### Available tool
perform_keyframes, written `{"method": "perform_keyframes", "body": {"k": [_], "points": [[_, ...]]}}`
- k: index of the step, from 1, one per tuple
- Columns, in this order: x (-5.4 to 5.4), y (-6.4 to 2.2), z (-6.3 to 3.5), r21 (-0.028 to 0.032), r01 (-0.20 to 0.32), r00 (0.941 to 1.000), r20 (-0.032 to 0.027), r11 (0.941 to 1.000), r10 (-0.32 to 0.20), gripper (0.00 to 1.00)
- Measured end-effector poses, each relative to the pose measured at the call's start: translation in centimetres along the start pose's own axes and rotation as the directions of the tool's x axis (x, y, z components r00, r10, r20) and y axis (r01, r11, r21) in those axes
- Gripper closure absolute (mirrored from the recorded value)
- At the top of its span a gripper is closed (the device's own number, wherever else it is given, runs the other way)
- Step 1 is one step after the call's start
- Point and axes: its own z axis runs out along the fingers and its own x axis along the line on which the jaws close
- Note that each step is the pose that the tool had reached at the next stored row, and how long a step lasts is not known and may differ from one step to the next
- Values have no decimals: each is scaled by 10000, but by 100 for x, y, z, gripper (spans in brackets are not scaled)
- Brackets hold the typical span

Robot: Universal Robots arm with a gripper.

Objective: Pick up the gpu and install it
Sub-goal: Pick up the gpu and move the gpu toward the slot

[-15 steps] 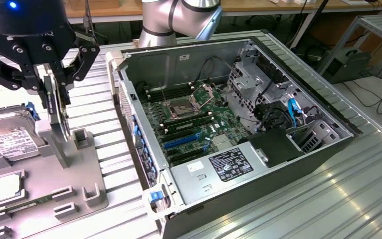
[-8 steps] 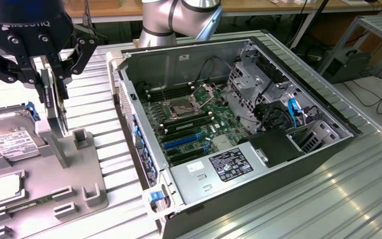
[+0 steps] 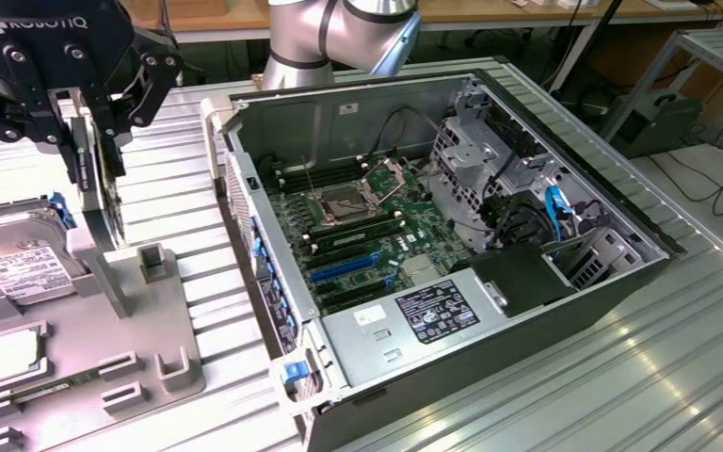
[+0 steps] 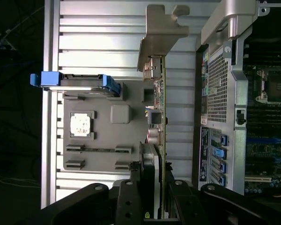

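So, your gpu [image 3: 101,188] [image 4: 160,122] is on edge, upright, with its silver bracket [image 4: 161,33] at the end away from your gripper [image 3: 95,151] [image 4: 152,187]. The jaws are closed down narrow on the card, one finger on each face, fan side and board side. It's over by the case-side edge of the grey fixture tray [image 3: 110,339] [image 4: 103,136]; you can't really tell if the lower edge is touching the stand there or is off it. On that same tray, the hard drive [image 3: 16,259] [image 4: 75,80] sits on edge in its holder and the processor chip [image 3: 10,358] [image 4: 81,125] lies flat in its pocket. The tray sits near the slatted metal table's [image 3: 613,377] edge on the exterior view's left, and just beside it is the open computer case [image 3: 324,118], motherboard [image 3: 375,235] exposed.
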Motion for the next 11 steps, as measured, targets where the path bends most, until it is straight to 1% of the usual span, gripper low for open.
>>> {"method": "perform_keyframes", "body": {"k": [6,11], "points": [[3,5,-85,1,0,10000,-1,10000,0,72],[3,5,-93,0,0,10000,-1,10000,0,72]]}}
